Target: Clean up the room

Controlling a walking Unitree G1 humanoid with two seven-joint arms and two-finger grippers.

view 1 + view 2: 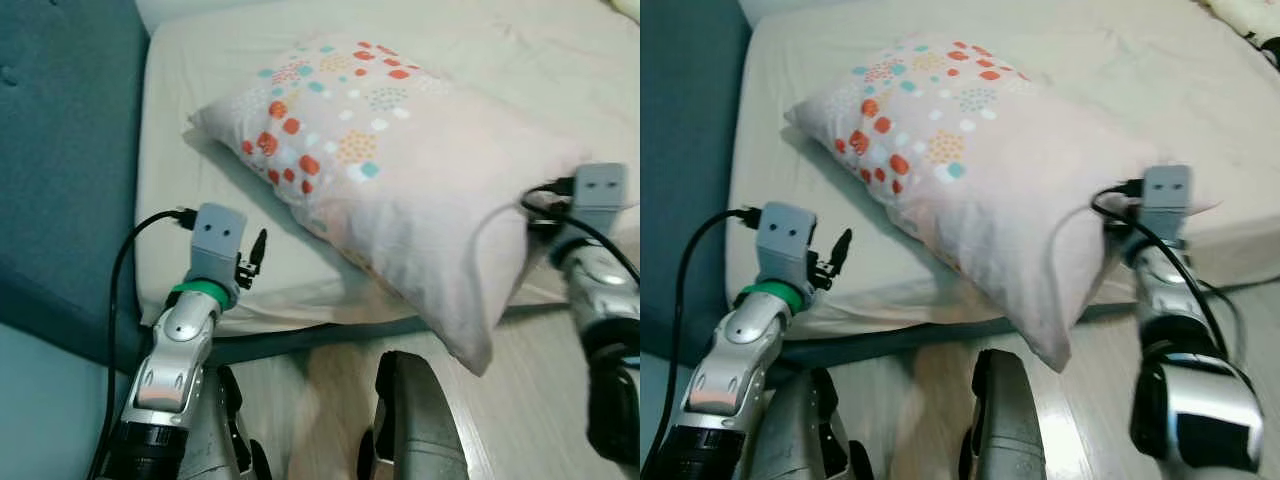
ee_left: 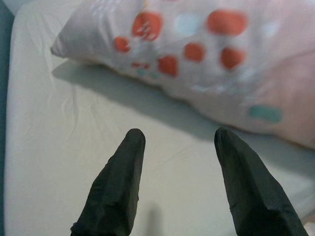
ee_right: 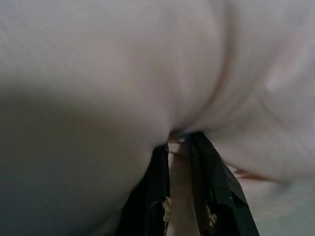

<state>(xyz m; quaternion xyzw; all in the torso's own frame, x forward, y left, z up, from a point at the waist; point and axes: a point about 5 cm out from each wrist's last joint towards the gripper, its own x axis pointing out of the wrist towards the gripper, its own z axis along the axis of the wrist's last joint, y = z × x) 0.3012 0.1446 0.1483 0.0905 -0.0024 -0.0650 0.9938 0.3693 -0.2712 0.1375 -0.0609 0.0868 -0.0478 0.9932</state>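
A white pillow (image 1: 400,170) with red, orange and teal dots lies tilted across the bed, and its lower corner hangs past the mattress edge. My right gripper (image 3: 179,142) is shut on a fold of the pillow's fabric at its right edge; in the eye views the pillow hides those fingers. My left gripper (image 2: 179,140) is open just above the bare sheet, a short way from the pillow's near left side and touching nothing. From the head it appears at the mattress's front left (image 1: 254,258).
The cream mattress (image 1: 190,210) spans the view, with a teal padded headboard (image 1: 60,150) on its left. Pale wood floor (image 1: 530,400) runs along the front edge of the bed. My own legs (image 1: 415,420) stand close to that edge.
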